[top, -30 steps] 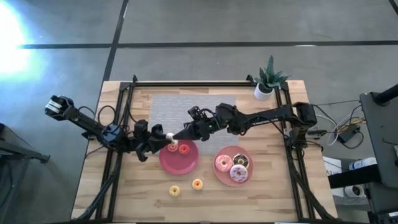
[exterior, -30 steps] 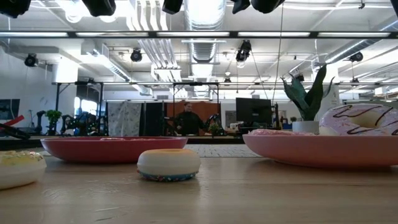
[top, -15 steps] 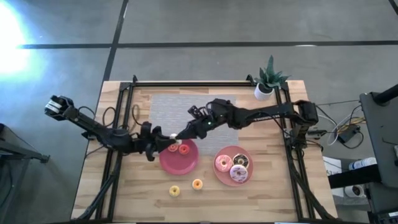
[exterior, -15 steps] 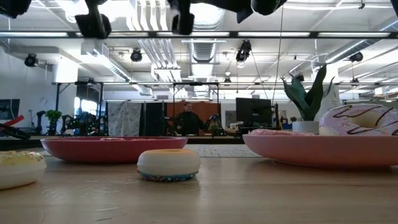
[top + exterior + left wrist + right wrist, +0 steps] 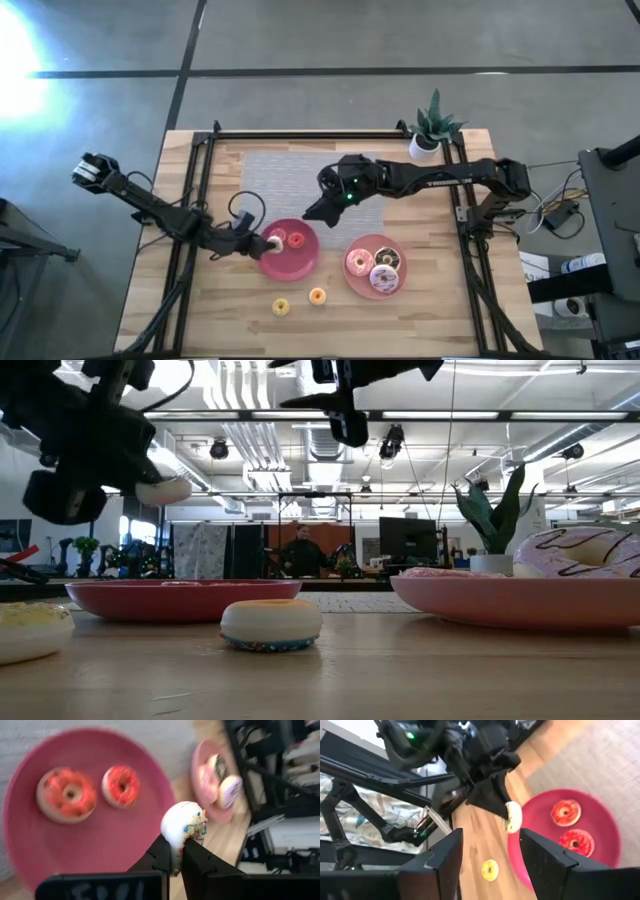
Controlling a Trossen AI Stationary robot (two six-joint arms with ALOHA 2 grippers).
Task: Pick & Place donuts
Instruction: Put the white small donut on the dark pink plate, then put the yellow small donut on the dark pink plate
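A dark left gripper hangs above a shallow red-pink plate, pinching a small white ring donut. In front lies a white, orange-topped mini donut. A pale yellow mini donut sits at the left edge.

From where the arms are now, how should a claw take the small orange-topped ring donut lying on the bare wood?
Grip the orange-topped ring donut across its outer rim, coming straight down from above: it lies flat and alone, apart from the yellow mini donut beside it.
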